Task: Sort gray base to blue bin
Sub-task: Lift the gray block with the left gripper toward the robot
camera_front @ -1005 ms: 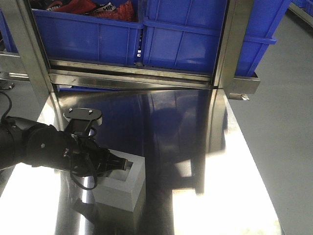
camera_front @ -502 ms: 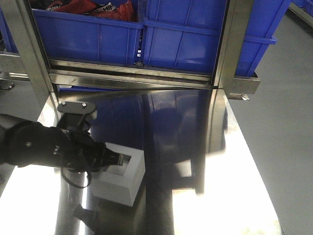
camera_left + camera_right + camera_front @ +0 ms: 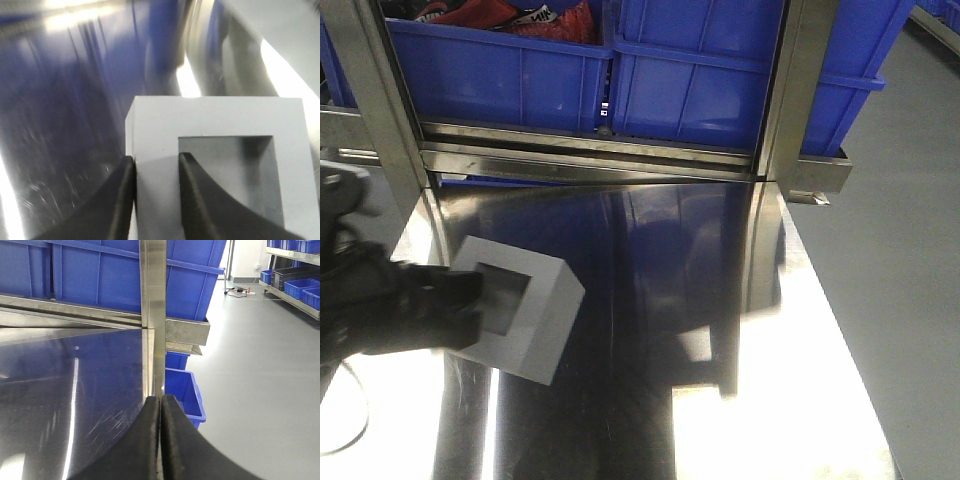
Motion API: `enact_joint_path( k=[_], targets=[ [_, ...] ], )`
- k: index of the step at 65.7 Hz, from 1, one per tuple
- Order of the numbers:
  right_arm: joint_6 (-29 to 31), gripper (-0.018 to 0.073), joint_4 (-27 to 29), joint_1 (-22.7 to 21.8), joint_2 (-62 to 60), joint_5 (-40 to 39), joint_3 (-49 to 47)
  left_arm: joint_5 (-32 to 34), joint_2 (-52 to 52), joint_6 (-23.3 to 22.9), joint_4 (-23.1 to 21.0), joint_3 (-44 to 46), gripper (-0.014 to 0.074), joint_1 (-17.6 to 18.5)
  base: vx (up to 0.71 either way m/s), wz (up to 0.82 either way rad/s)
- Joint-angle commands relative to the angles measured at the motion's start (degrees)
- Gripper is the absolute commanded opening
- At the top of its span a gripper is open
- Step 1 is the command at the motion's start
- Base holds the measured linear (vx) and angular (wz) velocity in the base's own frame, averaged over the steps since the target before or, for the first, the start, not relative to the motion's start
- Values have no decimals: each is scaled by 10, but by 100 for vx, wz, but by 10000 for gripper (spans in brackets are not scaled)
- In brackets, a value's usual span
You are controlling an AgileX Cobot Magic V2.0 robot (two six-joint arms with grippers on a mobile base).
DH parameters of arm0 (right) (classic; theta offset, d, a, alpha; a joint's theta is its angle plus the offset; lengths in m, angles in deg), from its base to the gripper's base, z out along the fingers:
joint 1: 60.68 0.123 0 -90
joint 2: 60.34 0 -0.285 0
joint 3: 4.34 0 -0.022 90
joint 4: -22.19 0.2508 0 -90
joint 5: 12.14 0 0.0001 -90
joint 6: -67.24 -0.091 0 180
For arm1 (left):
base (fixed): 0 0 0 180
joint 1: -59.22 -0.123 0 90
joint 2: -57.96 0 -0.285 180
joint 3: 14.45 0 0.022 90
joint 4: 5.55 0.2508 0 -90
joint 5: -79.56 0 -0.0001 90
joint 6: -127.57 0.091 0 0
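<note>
I am holding the gray base [image 3: 515, 308] tilted near the left edge of the steel table [image 3: 800, 400], its square recess facing up and left. The left gripper [image 3: 460, 300] is showing only as a dark blur in the front view. The left wrist camera is giving the detail. The left gripper [image 3: 155, 159] is clamping one wall of the gray base [image 3: 220, 120], with one finger outside the block and the other inside the recess.

The right gripper [image 3: 160, 399] is hanging over the table's right edge with its jaws pressed together on nothing.

I am seeing white lettering on the red-and-black items [image 3: 510, 15] in the blue bin [image 3: 500, 70] beyond the far edge. It is too cut off to read. A second blue bin [image 3: 720, 80] is sitting just beside it on the steel rack [image 3: 590, 150].

The polished table is mirroring the blue and throwing glare at the near edge. Its middle and right are lying open. Gray floor [image 3: 260, 365] is stretching away to the right, where a small blue tote [image 3: 185, 390] is standing below the rack.
</note>
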Motion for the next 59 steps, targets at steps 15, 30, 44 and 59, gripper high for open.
enact_joint_path(
  k=[15,30,44,59],
  targets=[
    [3,-9,-4,-3,-6,-43,8,149,-233,-2,4,-120,-6,1,0,0],
    [3,-9,-4,-3,-6,-43,8,213,-341,-2,11,-203,-6,1,0,0],
    [3,-9,-4,-3,-6,-43,8,222,-348,2,11,-224,-6,1,0,0],
    [3,-9,-4,-3,-6,-43,8,222,-348,2,11,-224,-6,1,0,0]
  ],
)
